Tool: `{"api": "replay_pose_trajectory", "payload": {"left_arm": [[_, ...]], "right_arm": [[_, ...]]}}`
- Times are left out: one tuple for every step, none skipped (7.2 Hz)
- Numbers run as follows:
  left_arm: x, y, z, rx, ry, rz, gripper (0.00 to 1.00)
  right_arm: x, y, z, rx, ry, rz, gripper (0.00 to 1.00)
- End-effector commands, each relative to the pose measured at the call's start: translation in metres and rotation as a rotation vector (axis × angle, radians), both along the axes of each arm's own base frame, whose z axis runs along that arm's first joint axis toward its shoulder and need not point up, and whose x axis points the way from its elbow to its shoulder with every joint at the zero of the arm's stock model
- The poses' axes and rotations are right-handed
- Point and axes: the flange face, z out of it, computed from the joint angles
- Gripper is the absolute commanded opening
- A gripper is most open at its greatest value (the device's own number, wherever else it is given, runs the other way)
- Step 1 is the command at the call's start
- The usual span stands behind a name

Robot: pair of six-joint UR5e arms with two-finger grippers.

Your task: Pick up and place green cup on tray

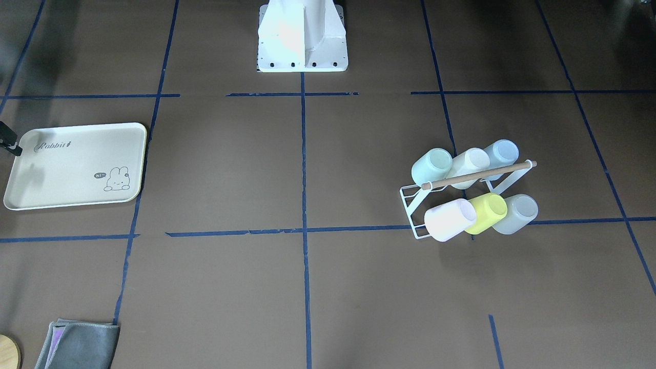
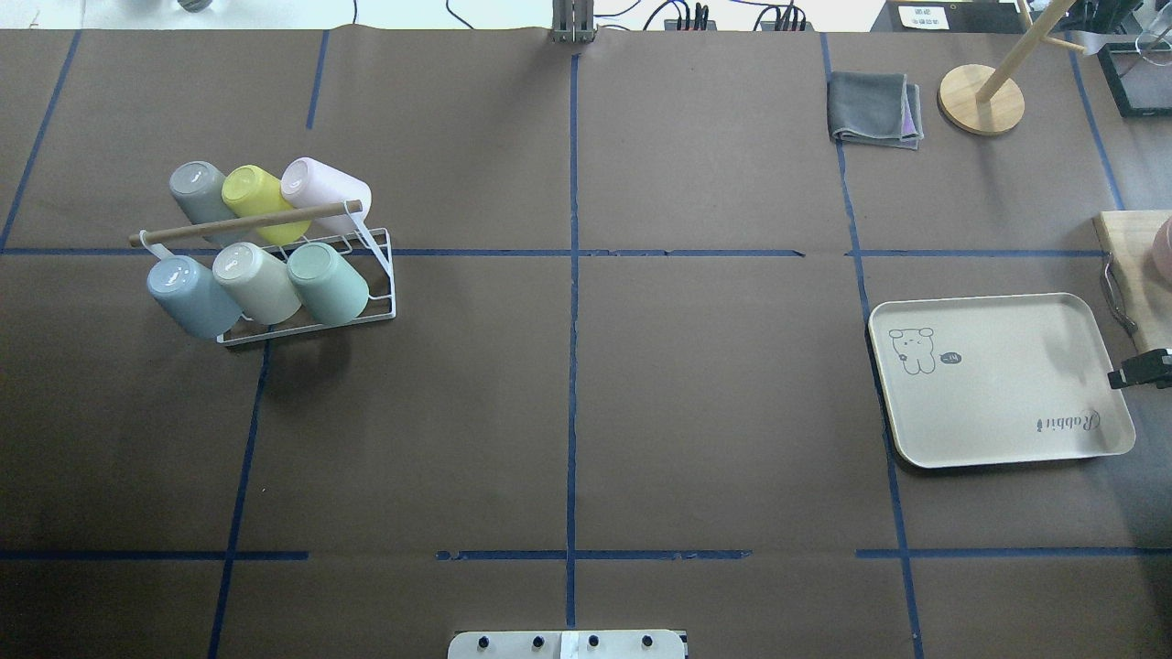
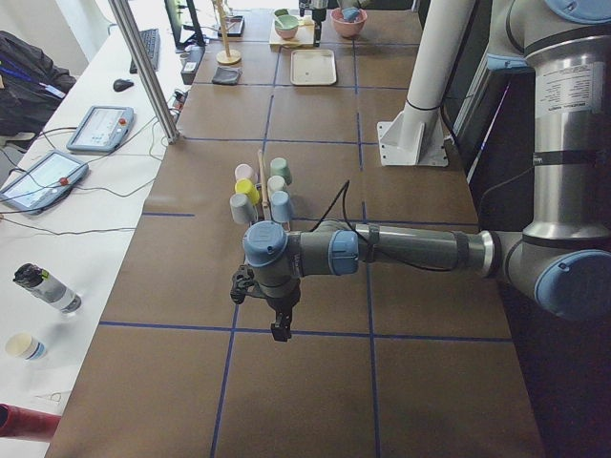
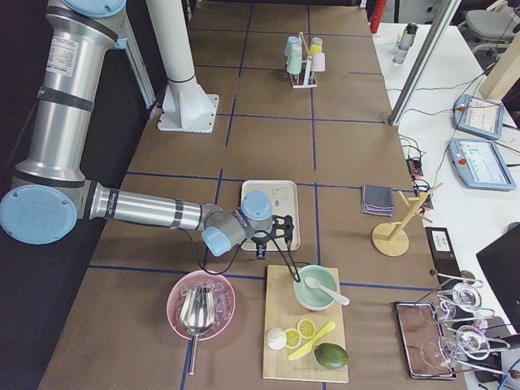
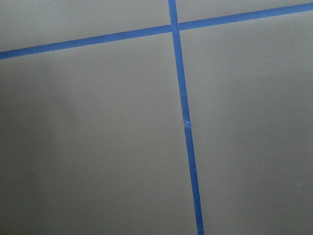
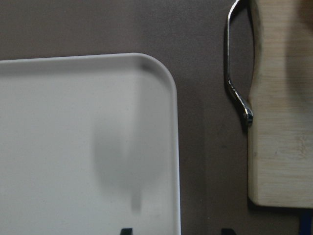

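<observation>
arms (image 3: 420, 250): silver-grey tubes | joint caps (image 3: 264, 244): blue | cable (image 3: 347, 186): black | base (image 1: 302, 41): white, bolted

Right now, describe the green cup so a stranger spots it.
On the robot's left stands a white wire rack of six cups. The green cup ends its robot-side row, nearest the table's middle. It is pale mint, beside a cream cup.

Even overhead light, glare bleaching the robot base (image 1: 302, 38), soft shadow on the tray (image 6: 58, 122), wrist views slightly blurred.
</observation>
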Motion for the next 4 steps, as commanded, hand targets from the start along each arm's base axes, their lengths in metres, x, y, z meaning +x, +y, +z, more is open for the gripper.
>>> {"api": "replay_pose_trajectory", "payload": {"left_arm": [[0.0007, 0.0, 0.0, 0.0, 0.0, 0.002, 1.0], [0.0, -0.0001, -0.0001, 0.001, 0.0, 0.0, 1.0], [0.0, -0.0001, -0.0001, 0.001, 0.0, 0.0, 1.0], [0.0, -0.0001, -0.0001, 0.001, 0.0, 0.0, 1.0]], "right_arm": [[-0.0105, -0.0081, 0.0109, -0.013, 0.006, -0.015, 0.67], [-0.0109, -0.0088, 0.0105, -0.012, 0.006, -0.016, 0.64], [-0.012, -0.0081, 0.0121, -0.014, 0.007, -0.019, 0.61], [-0.0122, -0.0073, 0.0151, -0.019, 0.01, -0.022, 0.57]]}}
